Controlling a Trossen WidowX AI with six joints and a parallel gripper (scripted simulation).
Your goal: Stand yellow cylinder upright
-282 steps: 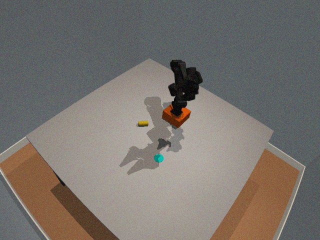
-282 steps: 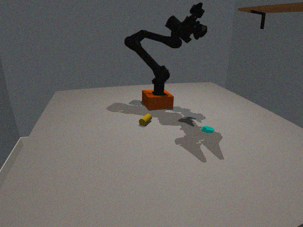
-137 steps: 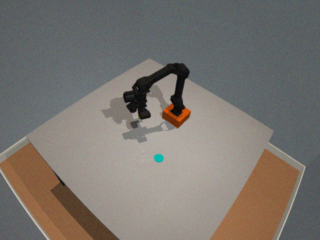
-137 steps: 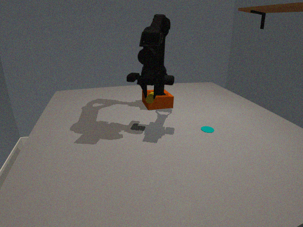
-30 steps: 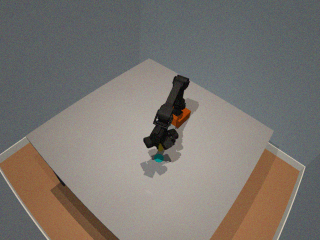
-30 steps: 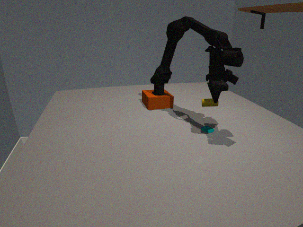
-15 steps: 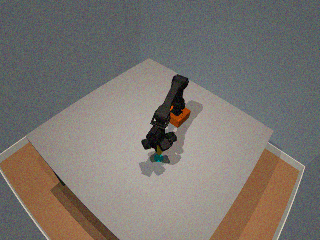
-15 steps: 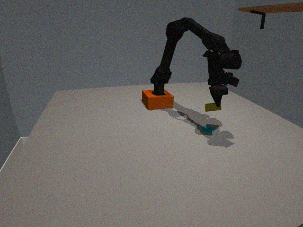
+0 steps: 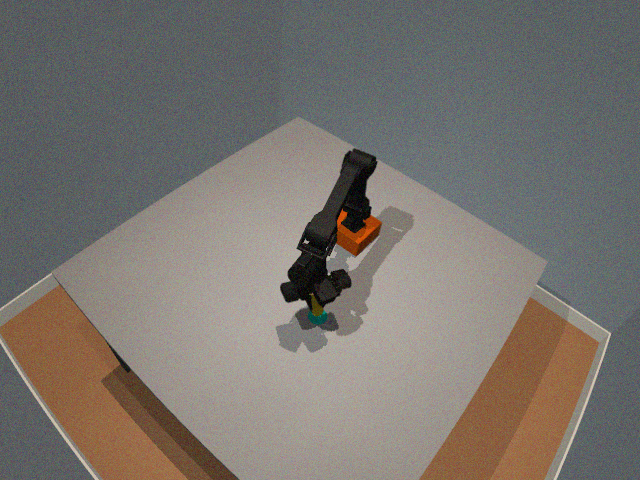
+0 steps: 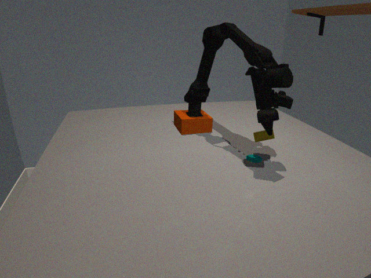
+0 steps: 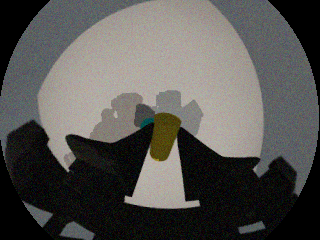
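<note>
The yellow tall cylinder (image 9: pixel 316 306) (image 10: pixel 262 136) (image 11: pixel 165 136) is held in the air, close to lying level and slightly tilted in the exterior view. My gripper (image 10: pixel 271 133) (image 11: pixel 166 128) is shut on it, with a fingertip on each side. The cyan circle (image 9: pixel 318 319) (image 10: pixel 253 158) (image 11: pixel 146 122) lies flat on the table, below the cylinder and partly in the arm's shadow. In the wrist view the circle is partly hidden behind the left finger and the cylinder. In the top view the fingertips are mostly hidden by the gripper body.
The orange base block (image 9: pixel 356 238) (image 10: pixel 196 125) carries the arm, behind the circle. The arm's shadows fall on the grey table (image 9: pixel 206 232) (image 10: pixel 134 194) around the circle. A brown shelf (image 10: pixel 344 9) is at the upper right of the exterior view.
</note>
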